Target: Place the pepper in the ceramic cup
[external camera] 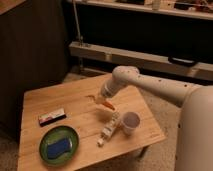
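Bottle (pixel 109 129) beside ceramic cup (pixel 131 122), near pincer (pixel 103 101)
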Tool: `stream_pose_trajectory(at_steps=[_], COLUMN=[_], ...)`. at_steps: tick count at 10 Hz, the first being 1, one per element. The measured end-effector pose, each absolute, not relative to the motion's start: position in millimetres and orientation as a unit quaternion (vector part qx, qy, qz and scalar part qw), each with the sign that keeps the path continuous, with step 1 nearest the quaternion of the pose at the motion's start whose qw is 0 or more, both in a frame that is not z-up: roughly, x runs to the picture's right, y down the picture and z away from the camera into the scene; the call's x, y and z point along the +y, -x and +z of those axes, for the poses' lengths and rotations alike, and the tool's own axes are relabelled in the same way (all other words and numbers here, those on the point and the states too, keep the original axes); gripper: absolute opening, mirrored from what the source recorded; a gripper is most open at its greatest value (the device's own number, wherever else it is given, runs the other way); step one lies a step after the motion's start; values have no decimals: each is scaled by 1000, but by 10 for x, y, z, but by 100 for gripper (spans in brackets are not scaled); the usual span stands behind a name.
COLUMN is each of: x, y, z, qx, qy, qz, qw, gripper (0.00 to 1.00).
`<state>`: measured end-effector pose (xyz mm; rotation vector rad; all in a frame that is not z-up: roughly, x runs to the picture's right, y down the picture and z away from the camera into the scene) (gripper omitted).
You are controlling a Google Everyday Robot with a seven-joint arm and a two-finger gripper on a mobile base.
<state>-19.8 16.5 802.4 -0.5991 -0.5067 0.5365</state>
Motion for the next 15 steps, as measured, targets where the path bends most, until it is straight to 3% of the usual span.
stream_pose_trajectory(at_steps=[3,6,12,15], x=[-304,-385,299,364], y=[-402,-958,-1394,-1368], z=[7545,7371,7215,7053], qx=[-330,-389,-394,-398], qy=[263,264,301,292], qz=[293,331,330,310], qw=[858,818,803,813], gripper=[0,0,0,0])
